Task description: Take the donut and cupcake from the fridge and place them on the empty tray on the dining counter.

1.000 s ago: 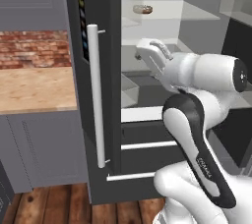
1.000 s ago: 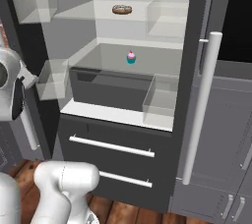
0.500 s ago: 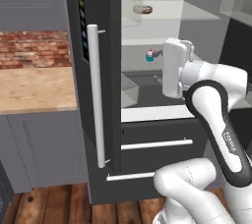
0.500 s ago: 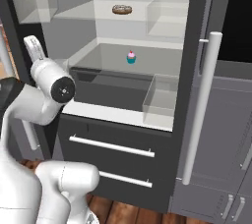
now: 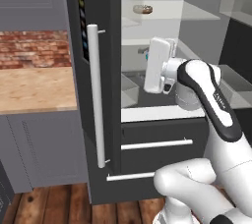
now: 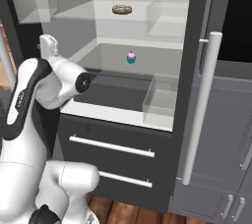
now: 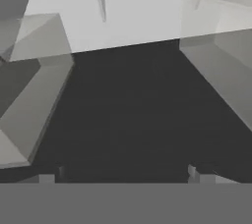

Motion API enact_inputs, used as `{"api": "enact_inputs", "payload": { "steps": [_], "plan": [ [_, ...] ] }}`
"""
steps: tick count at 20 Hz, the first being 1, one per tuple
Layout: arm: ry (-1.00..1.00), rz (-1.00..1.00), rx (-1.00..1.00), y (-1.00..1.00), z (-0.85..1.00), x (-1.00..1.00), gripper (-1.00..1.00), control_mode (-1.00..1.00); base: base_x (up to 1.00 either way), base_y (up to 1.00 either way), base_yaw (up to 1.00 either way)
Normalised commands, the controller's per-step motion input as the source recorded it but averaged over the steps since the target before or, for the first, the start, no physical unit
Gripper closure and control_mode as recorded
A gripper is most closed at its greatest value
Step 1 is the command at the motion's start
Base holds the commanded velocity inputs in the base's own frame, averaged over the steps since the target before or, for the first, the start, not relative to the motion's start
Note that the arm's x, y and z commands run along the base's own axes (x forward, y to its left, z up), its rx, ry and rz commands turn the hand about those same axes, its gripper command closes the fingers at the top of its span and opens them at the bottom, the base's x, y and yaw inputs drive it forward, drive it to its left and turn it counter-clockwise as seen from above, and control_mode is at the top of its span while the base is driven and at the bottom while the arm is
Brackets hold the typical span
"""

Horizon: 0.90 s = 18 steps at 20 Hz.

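The fridge (image 5: 101,31) stands open. The donut (image 6: 121,9) lies on its upper glass shelf, also seen in the left base view (image 5: 142,9). On the pale shelf below stands the cupcake (image 6: 131,57), with pink frosting and a teal wrapper. My white hand (image 5: 160,66) hovers at the front of the opening at the cupcake's height, short of it, and covers most of it in the left base view. In the hand view my gripper (image 7: 125,176) is open with nothing between the fingertips (image 7: 199,174), facing the dark inner side of the left fridge door. The tray and dining counter are out of view.
Clear bins (image 6: 162,100) line the fridge's sides and doors. Two drawers with white bar handles (image 6: 112,147) sit below the shelves. A long white door handle (image 5: 96,95) hangs left of my arm. A wood-topped counter (image 5: 34,88) with a brick wall behind lies at left.
My arm has swung in front of the fridge opening, and the hand has turned to face the inner side of the left fridge door. The jaws have stayed wide apart. The donut and cupcake have not moved.
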Motion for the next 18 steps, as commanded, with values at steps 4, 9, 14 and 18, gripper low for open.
{"api": "enact_inputs", "payload": {
  "steps": [4, 9, 14, 18],
  "plan": [
    [0.00, 0.15, -0.04, 0.42, -0.06, 0.60, -1.00, -1.00, 0.00, 0.00, 0.00],
    [0.00, 0.09, 0.00, 0.42, -0.13, 0.69, -1.00, -1.00, 0.00, 0.00, 0.00],
    [-0.05, 0.16, 0.00, 0.66, -0.34, 0.39, -1.00, -1.00, 0.00, 0.00, 0.00],
    [0.00, 0.18, 0.00, 0.85, -0.13, 0.30, -1.00, -1.00, 0.00, 0.00, 0.00]
  ]
}}
